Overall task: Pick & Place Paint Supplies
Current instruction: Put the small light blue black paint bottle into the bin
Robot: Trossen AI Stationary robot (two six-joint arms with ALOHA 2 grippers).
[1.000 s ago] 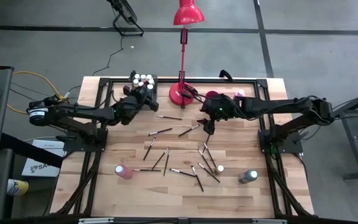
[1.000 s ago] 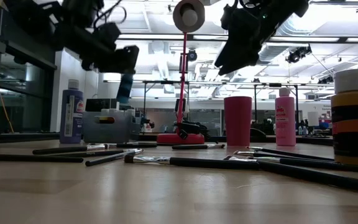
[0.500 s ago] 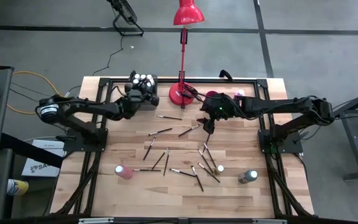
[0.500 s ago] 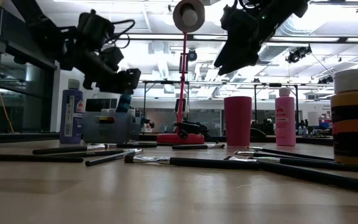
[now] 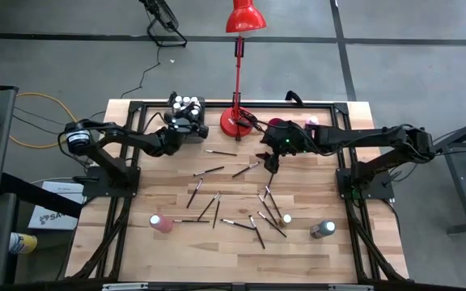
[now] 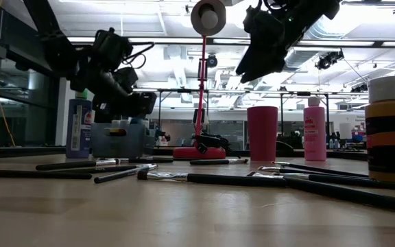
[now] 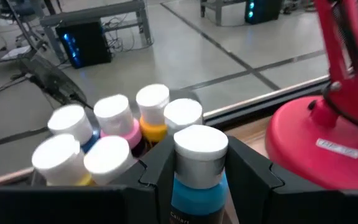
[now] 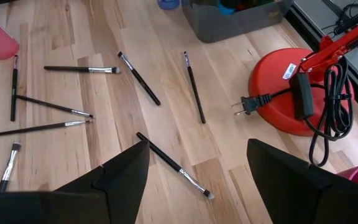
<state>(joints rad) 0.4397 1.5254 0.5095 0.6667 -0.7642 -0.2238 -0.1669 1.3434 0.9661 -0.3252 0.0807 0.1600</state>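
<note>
Blue white-capped paint bottle (image 7: 197, 177) clamped in left gripper (image 7: 199, 180), now lower than second ago, right at translucent grey bin (image 6: 118, 139) of capped bottles (image 7: 114, 134). Right gripper (image 8: 197, 174) wide, empty, unmoved, near bin's neighbour red lamp base (image 5: 237, 123). Dark-handled brushes (image 5: 209, 170) scattered across pale wood tabletop (image 5: 136, 210). Grey floor, open workshop behind.

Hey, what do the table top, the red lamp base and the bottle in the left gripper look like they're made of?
Table top: wood, pale planks with visible grain and seams, a low sheen. Lamp base: glossy red, smooth and reflective, probably painted metal or plastic. Blue bottle between the left gripper fingers: likely plastic, opaque blue body with a matte white screw cap.
</note>
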